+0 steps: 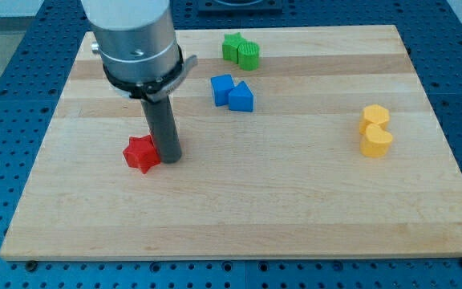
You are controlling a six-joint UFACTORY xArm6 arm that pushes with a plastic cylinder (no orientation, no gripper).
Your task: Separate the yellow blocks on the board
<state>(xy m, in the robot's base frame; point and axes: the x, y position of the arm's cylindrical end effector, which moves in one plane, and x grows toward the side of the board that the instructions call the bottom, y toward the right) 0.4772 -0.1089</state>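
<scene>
End effector tip (172, 158) touches red star block (141, 152), far from yellow blocks (375, 130)

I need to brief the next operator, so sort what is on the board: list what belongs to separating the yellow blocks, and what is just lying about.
For the job:
upper yellow block
lower yellow block, touching it
my tip, far off at the view's left

Lying about:
red star block, beside my tip
two blue blocks
two green blocks

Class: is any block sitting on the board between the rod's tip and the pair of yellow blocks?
Nothing visible does. My tip sits beside the red star block at the view's left; the two touching yellow blocks lie far right. The blue blocks sit above that path.
</scene>
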